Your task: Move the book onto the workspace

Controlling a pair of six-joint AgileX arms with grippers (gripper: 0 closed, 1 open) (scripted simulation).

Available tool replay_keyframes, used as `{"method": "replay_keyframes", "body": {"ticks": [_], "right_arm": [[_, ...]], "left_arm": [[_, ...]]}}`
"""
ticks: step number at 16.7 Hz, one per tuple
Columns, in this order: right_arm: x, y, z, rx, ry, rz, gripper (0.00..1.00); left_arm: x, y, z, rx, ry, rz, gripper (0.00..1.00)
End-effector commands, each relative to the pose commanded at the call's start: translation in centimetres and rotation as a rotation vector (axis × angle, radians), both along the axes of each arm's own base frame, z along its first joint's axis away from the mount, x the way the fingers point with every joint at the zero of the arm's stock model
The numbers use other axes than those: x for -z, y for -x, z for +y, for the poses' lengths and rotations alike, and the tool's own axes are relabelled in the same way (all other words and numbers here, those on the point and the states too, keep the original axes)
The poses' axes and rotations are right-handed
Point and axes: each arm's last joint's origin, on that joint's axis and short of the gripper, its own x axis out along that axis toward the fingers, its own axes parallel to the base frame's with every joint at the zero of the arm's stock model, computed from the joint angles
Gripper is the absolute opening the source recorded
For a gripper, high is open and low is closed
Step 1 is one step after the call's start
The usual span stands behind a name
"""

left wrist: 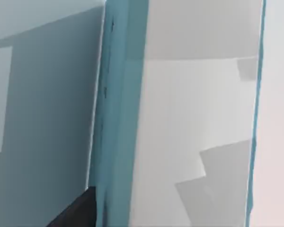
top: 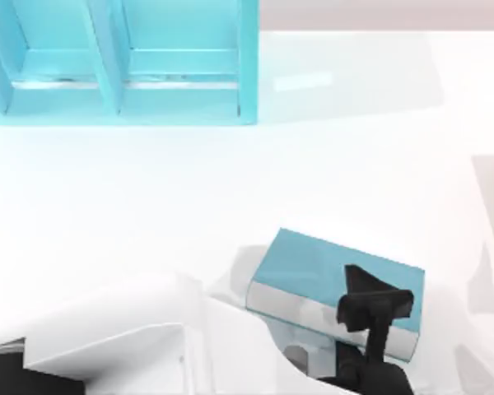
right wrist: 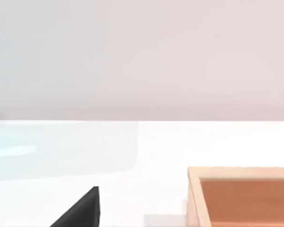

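Top view: the thick rectangular hardback book (top: 313, 267), with a plain light-blue cover and white-grey page edges, lies flat on the broad glossy white table surface that forms the workspace (top: 132, 197). It sits near the front edge of the table, to the right of centre, turned slightly askew so that its page edge faces the front. The turquoise compartmented shelf unit (top: 119, 62) stands at the rear left of the table, well apart from the book, with two open compartments in view.

A black two-finger gripper, the left gripper (top: 375, 309), sits over the right-hand front part of the book, its dark body overlapping the blue cover and the page edge. Whether its fingers are closed on the book or merely resting above it cannot be told. The white casing of an arm (top: 115, 346) crosses the lower left of the table.

Left wrist view: the book (left wrist: 118, 118) appears very close, its blue cover edge running beside the white-grey block of pages, with a dark finger tip (left wrist: 78, 213) just beside the cover.

Right wrist view: the white table stretches toward a pale wall, an open orange-brown wooden box (right wrist: 241, 196) stands on it, and a dark finger tip (right wrist: 83, 210) of the right gripper is visible; how far this gripper is open cannot be told.
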Motion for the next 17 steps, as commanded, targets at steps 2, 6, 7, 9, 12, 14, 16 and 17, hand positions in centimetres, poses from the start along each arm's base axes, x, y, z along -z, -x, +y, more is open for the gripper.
{"method": "replay_keyframes", "body": {"ticks": [2,6,7,9,12,14,16,17], "right_arm": [[0.0,0.0,0.0,0.0,0.0,0.0,1.0],[0.0,0.0,0.0,0.0,0.0,0.0,1.0],[0.0,0.0,0.0,0.0,0.0,0.0,1.0],[0.0,0.0,0.0,0.0,0.0,0.0,1.0],[0.0,0.0,0.0,0.0,0.0,0.0,1.0],[0.0,0.0,0.0,0.0,0.0,0.0,1.0],[0.0,0.0,0.0,0.0,0.0,0.0,1.0],[0.0,0.0,0.0,0.0,0.0,0.0,1.0]], "left_arm": [[0.4,1.8,-0.1,0.005,-0.003,0.013,1.0],[0.3,5.7,0.3,0.0,-0.02,0.024,1.0],[0.0,6.7,0.4,-0.004,-0.024,0.021,1.0],[-0.6,8.4,0.7,-0.011,-0.026,0.011,1.0],[-1.6,10.5,0.9,-0.02,-0.012,-0.009,1.0],[-2.1,11.4,1.0,-0.024,-0.003,-0.018,1.0],[-2.3,11.8,1.0,-0.025,0.002,-0.022,1.0],[-2.3,11.8,1.0,-0.025,0.002,-0.023,1.0]]}}
